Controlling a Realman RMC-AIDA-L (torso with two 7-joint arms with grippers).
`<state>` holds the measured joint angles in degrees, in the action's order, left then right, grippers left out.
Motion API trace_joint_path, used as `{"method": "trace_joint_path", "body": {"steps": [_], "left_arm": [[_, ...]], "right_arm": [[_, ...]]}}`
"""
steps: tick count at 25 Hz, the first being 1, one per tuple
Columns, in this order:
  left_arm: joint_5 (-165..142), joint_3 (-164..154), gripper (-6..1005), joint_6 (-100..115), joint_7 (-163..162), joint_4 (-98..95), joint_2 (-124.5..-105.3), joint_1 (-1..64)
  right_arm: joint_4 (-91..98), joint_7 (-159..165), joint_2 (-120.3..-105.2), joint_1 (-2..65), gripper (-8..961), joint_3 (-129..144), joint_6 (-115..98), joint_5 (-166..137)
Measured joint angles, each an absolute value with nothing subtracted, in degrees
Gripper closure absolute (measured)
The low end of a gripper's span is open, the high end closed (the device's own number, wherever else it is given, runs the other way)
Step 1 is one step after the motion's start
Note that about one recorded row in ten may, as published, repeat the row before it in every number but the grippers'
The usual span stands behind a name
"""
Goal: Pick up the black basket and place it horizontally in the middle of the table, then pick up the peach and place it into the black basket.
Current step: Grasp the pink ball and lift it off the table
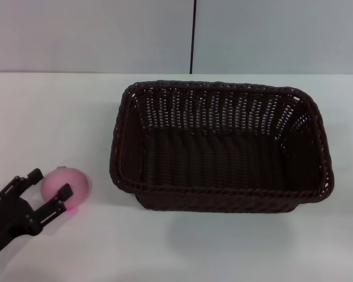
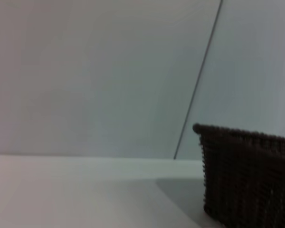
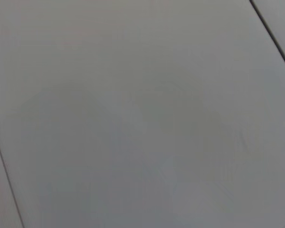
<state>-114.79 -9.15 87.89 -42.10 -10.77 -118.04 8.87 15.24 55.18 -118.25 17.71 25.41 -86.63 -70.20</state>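
Observation:
The black basket (image 1: 217, 192) stands upright with its long side across the white table (image 1: 59, 111), slightly right of the middle, and it holds nothing. Its corner also shows in the left wrist view (image 2: 249, 175). The pink peach (image 1: 70, 181) lies on the table to the left of the basket, apart from it. My left gripper (image 1: 50, 183) is at the front left, open, with one finger at the peach's left edge and the other in front of it. I cannot tell whether the fingers touch the peach. My right gripper is out of view.
A pale wall with a dark vertical seam (image 1: 193, 35) runs behind the table's far edge. The right wrist view shows only a plain grey surface. Bare tabletop lies in front of the basket (image 1: 194, 247).

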Motion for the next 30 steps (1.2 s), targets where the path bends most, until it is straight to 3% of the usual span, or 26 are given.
{"method": "trace_joint_path", "body": {"steps": [11,16,20,30], "left_arm": [[-114.74,-10.73,229,87.74,-42.1,-10.57,-118.05,10.29],[-114.81,-13.23,412,88.08,-42.26,-10.87,-117.99,11.33],[-114.76,-14.3,620,88.21,-42.52,-10.96,-117.97,11.95],[-113.29,0.21,748,97.76,-45.03,-10.22,-117.98,12.42]], "right_arm": [[14.97,54.94,-118.48,19.0,559,28.11,-86.27,-70.87],[14.94,54.93,-118.5,19.2,559,28.04,-85.62,-70.87],[14.88,54.93,-118.5,19.45,559,28.01,-85.49,-70.87],[14.62,54.93,-118.56,19.31,559,28.24,-85.48,-70.87]]}}
